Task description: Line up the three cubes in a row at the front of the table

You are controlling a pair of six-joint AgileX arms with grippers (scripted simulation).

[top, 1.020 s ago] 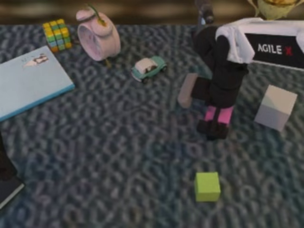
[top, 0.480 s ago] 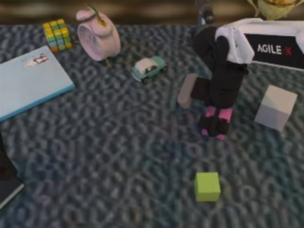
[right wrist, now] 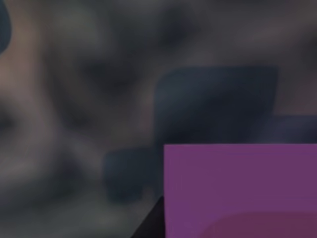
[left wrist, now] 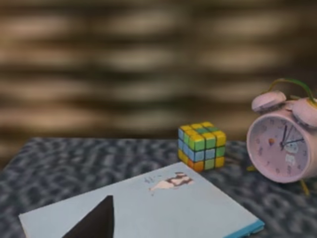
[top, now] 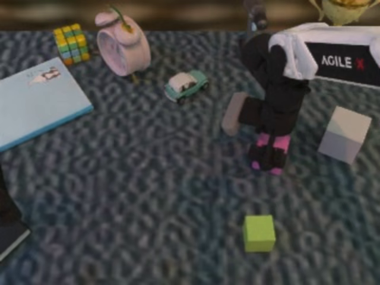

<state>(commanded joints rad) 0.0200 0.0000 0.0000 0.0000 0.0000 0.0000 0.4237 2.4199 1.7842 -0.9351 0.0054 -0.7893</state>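
right tool [top: 270, 159]: closed on the magenta cube [top: 272, 143], right of centre on the surface [top: 148, 196]; cube sits between the dark fingers, pink showing above and at the fingertips. the right wrist view shows the magenta face close up.
lime-green cube [top: 259, 233]: near edge, nearer than the held cube, apart from it.
lavender-white cube [top: 345, 134]: right side, well apart from the right tool.
left tool [top: 9, 222]: parked at the near left edge; whether open or closed, cannot tell.
light blue notebook [top: 35, 104]: far left.
puzzle cube [top: 71, 43]: far left corner, beside the pink alarm clock [top: 122, 43].
toy car [top: 186, 85]: far centre.
grey piece [top: 234, 113]: part of the right arm, on its left side.
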